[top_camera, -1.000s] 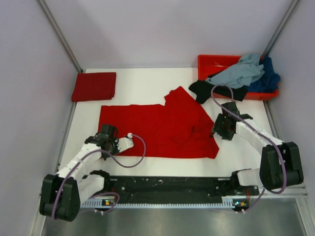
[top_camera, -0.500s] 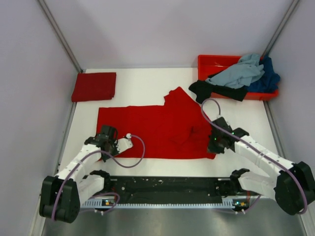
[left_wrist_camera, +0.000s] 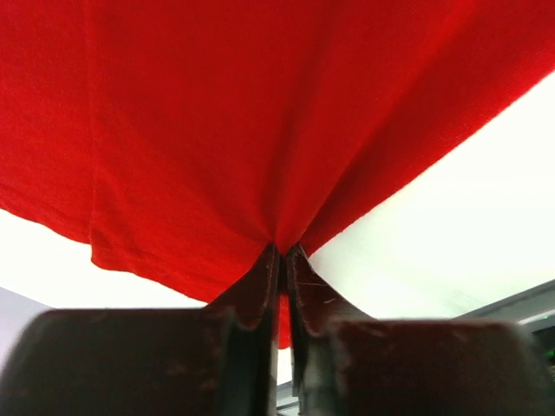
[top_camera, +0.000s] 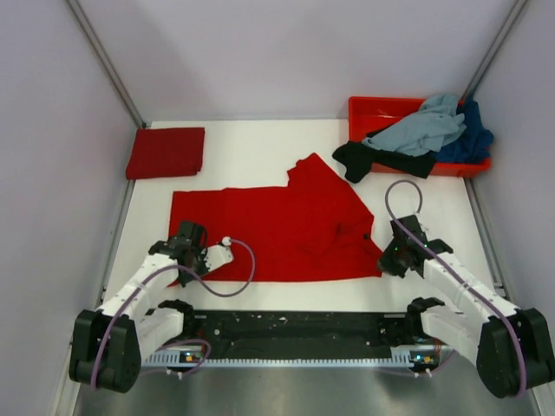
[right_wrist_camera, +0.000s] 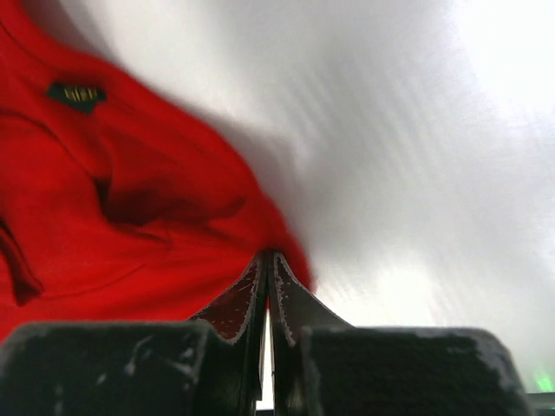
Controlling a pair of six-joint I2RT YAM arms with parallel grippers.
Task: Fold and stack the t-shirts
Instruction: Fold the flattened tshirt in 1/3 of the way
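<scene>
1. We see a white table [top_camera: 260,139] walled in by pale panels, with both arms mounted at its near edge.
2. The bright red t-shirt [top_camera: 277,234] lies spread out flat across the middle of the table. One part juts toward the far side near the middle, and the cloth is rumpled on the right.
3. A red-orange tray [top_camera: 373,108] sits in the far right corner. A grey-blue shirt [top_camera: 416,130] is heaped on top of it, a dark blue shirt [top_camera: 475,130] lies at its right end, and a black shirt [top_camera: 373,160] spills over its near wall onto the table.
4. A darker red shirt [top_camera: 166,152] rests folded into a neat rectangle at the far left corner, well apart from the spread shirt.
5. The left gripper [left_wrist_camera: 284,251] has its jaws pressed together on the near edge of the bright red t-shirt by the left corner, and the cloth puckers into the pinch.
6. The right gripper [right_wrist_camera: 267,256] has its jaws squeezed together on the same shirt's edge at the near right corner. That wrist view is blurred.
7. A small dark neck label [right_wrist_camera: 78,94] shows on the red cloth in the right wrist view.
</scene>
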